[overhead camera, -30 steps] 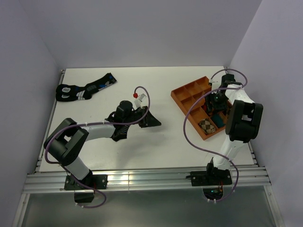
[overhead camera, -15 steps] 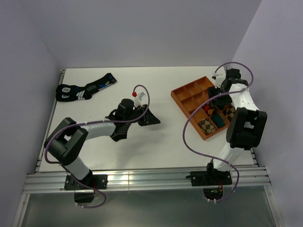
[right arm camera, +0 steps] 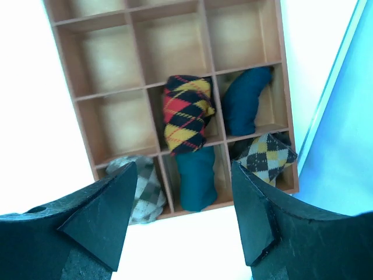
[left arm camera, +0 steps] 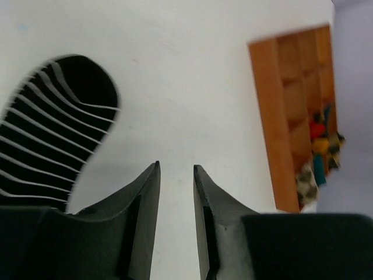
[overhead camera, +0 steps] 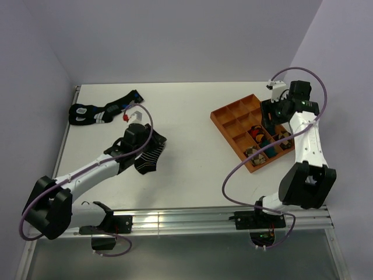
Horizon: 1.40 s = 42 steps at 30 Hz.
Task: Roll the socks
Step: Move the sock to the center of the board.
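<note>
1. Left gripper [left arm camera: 176,169]: your fingers stand a narrow gap apart, with only bare table [overhead camera: 192,169] between them; it grips nothing.
2. Striped ankle sock [left arm camera: 55,131]: black with thin white stripes, flat on the table to the left of your left finger, just beside it. Whether they touch cannot be told.
3. Right gripper [right arm camera: 183,169]: jaws spread wide and empty, hanging above the orange compartment tray [right arm camera: 111,128].
4. Argyle sock [right arm camera: 186,114]: black with red and yellow diamonds, bundled in the tray's centre compartment, straight ahead between your right fingers.
5. Teal bundles [right arm camera: 195,178]: one just nearer than the argyle sock, one to its right.
6. Brown-checked bundle [right arm camera: 140,186]: by your right gripper's left finger.
7. Black socks with blue and white marks [overhead camera: 102,111]: beyond your left gripper, well apart from it.
</note>
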Tool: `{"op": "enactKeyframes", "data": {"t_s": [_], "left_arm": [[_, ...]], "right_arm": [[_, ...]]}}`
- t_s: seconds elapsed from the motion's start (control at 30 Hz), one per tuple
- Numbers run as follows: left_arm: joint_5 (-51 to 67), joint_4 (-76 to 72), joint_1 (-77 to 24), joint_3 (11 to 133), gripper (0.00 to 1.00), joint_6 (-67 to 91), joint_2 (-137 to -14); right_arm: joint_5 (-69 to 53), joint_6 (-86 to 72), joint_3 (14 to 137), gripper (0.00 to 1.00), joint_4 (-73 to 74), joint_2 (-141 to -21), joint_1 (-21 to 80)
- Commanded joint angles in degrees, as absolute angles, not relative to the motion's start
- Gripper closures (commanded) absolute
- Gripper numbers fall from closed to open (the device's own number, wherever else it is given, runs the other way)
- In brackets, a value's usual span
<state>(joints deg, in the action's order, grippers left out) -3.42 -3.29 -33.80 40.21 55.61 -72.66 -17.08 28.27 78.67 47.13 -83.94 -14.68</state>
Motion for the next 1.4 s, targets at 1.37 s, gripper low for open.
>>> {"op": "enactKeyframes", "data": {"t_s": [1.37], "left_arm": [[-23.38, 4.13, -52.56, 49.22, 0.73, 80.33, -103.97]], "right_arm": [[-30.76, 34.54, 66.28, 0.26, 49.4, -69.78, 0.87]]}}
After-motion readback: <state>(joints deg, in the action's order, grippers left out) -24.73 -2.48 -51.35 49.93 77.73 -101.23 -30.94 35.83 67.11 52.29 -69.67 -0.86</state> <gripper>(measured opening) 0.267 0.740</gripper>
